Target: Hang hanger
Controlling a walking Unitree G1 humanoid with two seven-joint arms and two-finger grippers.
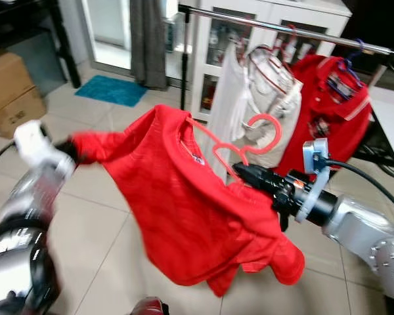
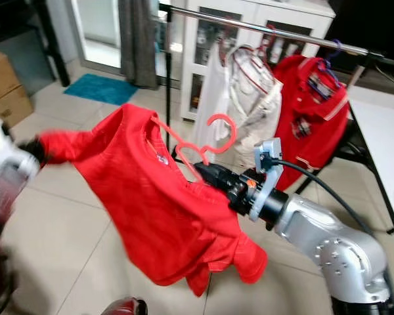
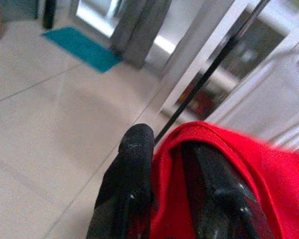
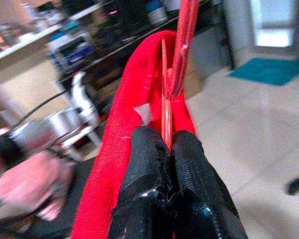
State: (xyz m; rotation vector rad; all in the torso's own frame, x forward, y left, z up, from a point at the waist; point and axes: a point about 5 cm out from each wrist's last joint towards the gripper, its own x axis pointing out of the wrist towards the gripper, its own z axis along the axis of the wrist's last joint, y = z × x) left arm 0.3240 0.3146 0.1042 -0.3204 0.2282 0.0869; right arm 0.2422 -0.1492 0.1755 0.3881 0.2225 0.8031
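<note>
Right claw point(image 1: 240, 172) clenched on stiff, light pink hanger point(image 1: 240, 141); left claw point(image 3: 162, 174) pinching limp red T-shirt point(image 1: 184, 203) sleeve, short of garment rail point(image 1: 282, 26).

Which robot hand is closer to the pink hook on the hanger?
The right gripper, pinching the hanger just below its hook. The left gripper holds the red shirt sleeve, farther away.
</note>
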